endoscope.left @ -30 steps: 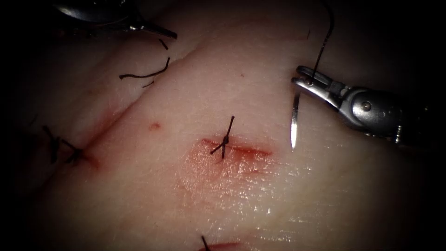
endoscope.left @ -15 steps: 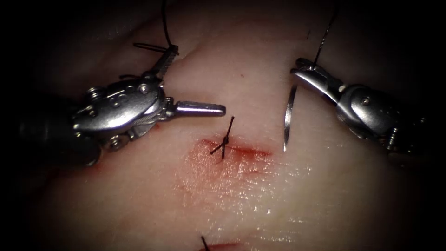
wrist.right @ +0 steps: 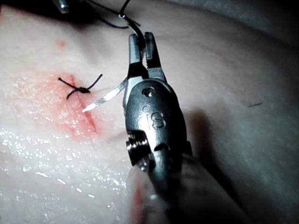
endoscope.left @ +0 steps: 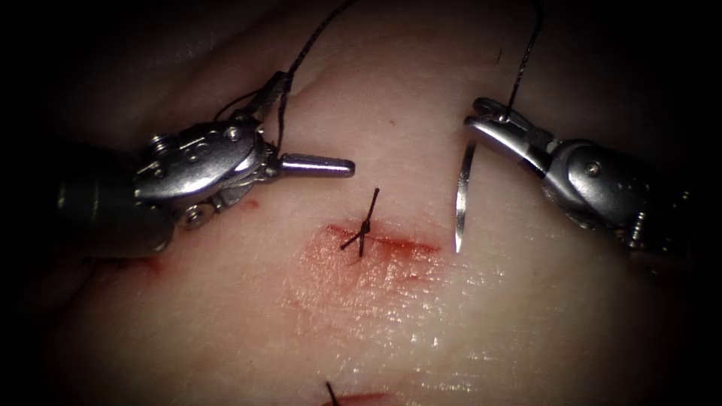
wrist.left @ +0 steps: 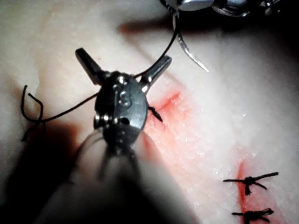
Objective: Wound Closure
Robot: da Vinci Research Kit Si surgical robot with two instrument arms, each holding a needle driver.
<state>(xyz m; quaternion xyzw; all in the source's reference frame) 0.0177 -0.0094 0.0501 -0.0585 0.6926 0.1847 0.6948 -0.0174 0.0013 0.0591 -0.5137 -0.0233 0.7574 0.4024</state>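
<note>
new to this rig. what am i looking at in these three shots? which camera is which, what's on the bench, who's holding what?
It is a surgical research robot practising stitching on pork belly, the tissue. One shot is the endoscope, looking down from above and in front; the other two come from small cameras riding near each arm's wrist.

The right tool has its jaws shut on the curved needle, gripped near its thread end. The needle hangs above the tissue, not in it, its tip near the right end of the cut.

The left tool has its jaws wide open, holding nothing; thread runs past its upper jaw.

One knotted stitch already crosses the cut.
</note>
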